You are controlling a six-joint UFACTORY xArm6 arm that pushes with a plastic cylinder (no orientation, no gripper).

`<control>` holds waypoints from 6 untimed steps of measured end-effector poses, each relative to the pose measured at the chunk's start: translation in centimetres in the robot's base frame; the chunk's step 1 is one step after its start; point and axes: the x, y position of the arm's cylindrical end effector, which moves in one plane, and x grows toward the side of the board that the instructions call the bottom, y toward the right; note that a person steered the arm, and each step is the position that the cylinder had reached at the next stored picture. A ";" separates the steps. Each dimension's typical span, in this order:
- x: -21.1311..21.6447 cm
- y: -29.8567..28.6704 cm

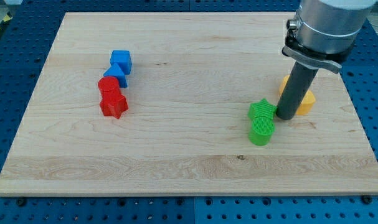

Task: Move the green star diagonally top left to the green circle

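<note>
My tip [284, 117] rests on the counter [195, 162], touching the green star [261, 111] at the star's 3 o'clock. The green circle [261, 131] lies against the star at its 6 o'clock. The rod carries no fingers, so nothing is held; it only pushes. A yellow block [305, 101], partly hidden by the rod, lies just beyond at 2 o'clock. I judge the star should slide toward 10 o'clock: press through its centre, slowly, without dragging the circle. Red blocks [112, 96] and blue blocks [119, 67] sit close together.
</note>
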 end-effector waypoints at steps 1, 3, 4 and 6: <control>2.1 0.0; 2.2 -2.7; 0.6 -3.3; -1.8 -3.5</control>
